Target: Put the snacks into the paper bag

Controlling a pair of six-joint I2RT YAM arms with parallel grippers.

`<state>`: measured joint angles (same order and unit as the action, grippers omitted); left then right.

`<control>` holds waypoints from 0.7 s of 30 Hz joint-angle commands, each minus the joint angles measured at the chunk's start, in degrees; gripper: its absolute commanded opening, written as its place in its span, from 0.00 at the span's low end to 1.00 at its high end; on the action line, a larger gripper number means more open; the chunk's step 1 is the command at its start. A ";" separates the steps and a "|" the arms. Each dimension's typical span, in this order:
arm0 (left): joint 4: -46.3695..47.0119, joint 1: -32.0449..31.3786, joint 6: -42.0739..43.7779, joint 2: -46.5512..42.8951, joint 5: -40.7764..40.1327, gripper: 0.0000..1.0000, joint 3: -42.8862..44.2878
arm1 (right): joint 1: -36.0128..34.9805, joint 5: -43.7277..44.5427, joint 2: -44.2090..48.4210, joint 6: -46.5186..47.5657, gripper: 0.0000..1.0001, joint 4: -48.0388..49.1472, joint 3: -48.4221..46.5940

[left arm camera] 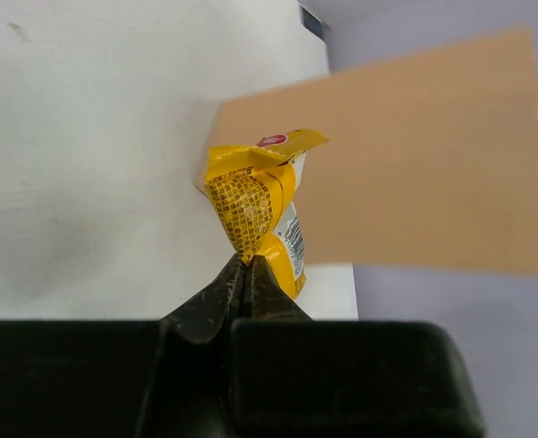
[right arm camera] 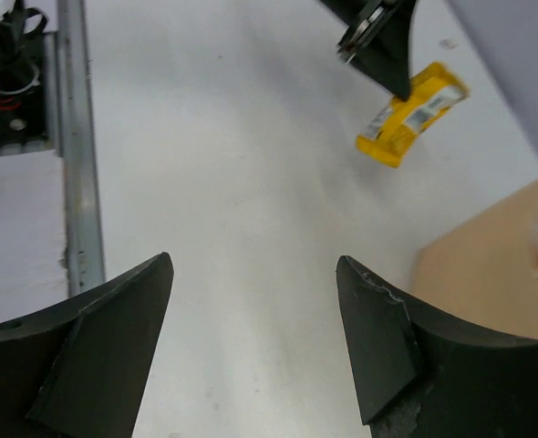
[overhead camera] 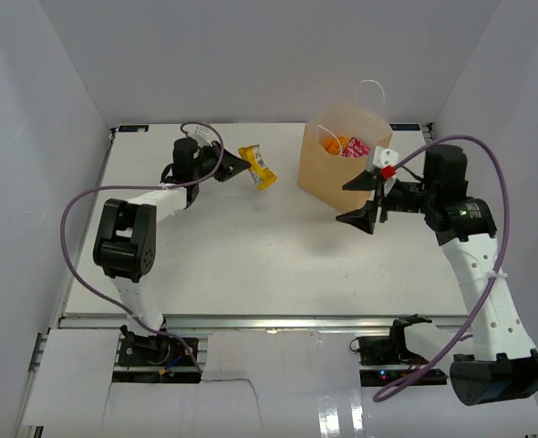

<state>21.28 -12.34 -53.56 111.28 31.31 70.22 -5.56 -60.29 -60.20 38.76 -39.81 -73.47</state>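
The tan paper bag stands upright at the back right with white loop handles; orange and pink snacks show in its open top. My left gripper is shut on a yellow snack packet, holding it off the table left of the bag. In the left wrist view the packet hangs from the shut fingertips with the bag behind it. My right gripper is open and empty beside the bag's front right side. The right wrist view shows the yellow packet and the bag's corner.
White enclosure walls close in the table on three sides. A metal rail runs along the table's near edge, also in the right wrist view. Purple cables loop from both arms.
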 commanded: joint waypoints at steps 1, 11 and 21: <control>3.42 -0.76 8.47 -9.93 11.92 0.00 -6.21 | -11.09 11.57 1.58 -10.34 0.78 3.23 4.82; 4.12 -4.71 11.55 -31.20 20.19 0.00 -24.77 | -20.80 27.42 -8.69 -50.94 0.90 25.47 8.34; 4.21 -12.44 8.56 -40.18 15.80 0.00 -30.57 | -25.54 26.02 -14.94 -57.74 0.92 31.72 11.24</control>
<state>24.23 -23.64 -44.45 73.54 48.40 40.38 -29.95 -33.41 -75.53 -15.11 -13.80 -62.37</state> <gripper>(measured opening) 0.097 0.911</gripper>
